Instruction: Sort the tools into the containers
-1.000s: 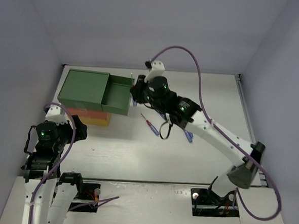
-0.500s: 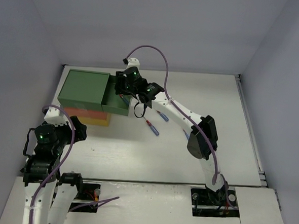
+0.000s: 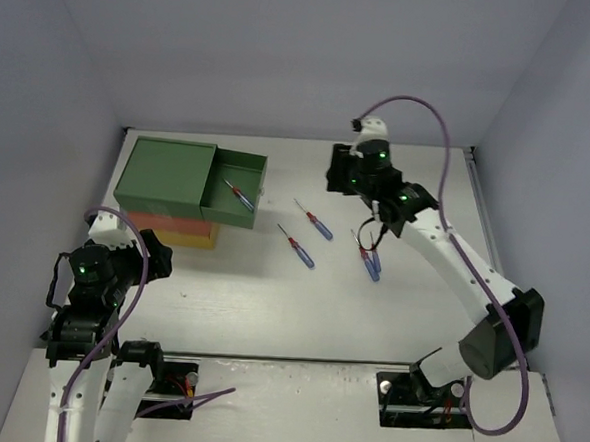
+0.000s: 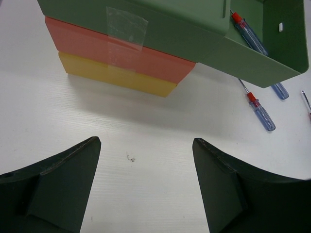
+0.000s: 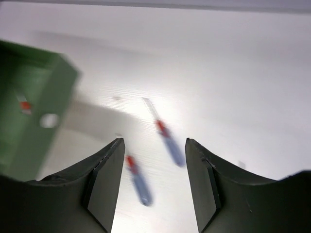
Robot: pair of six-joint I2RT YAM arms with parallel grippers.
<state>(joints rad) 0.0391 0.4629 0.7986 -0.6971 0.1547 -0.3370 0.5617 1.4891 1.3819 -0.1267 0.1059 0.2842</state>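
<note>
Top view: green drawer [image 3: 223, 172] pulled out, upper left, w/ one screwdriver [image 3: 240, 193] inside. Four loose screwdrivers [image 3: 312, 220] on desk [image 3: 270, 300], centre. Right gripper [image 3: 334, 173] upper centre; left gripper [image 3: 159, 253] lower left.

Left wrist: fingers [image 4: 63, 179] wide apart, nothing held. This view shows the orange drawer [image 4: 121, 53] and yellow drawer [image 4: 116, 77] shut, plus clear tape [image 4: 126, 29].

Right wrist, blurred: fingers [image 5: 104, 179] apart, empty.
</note>
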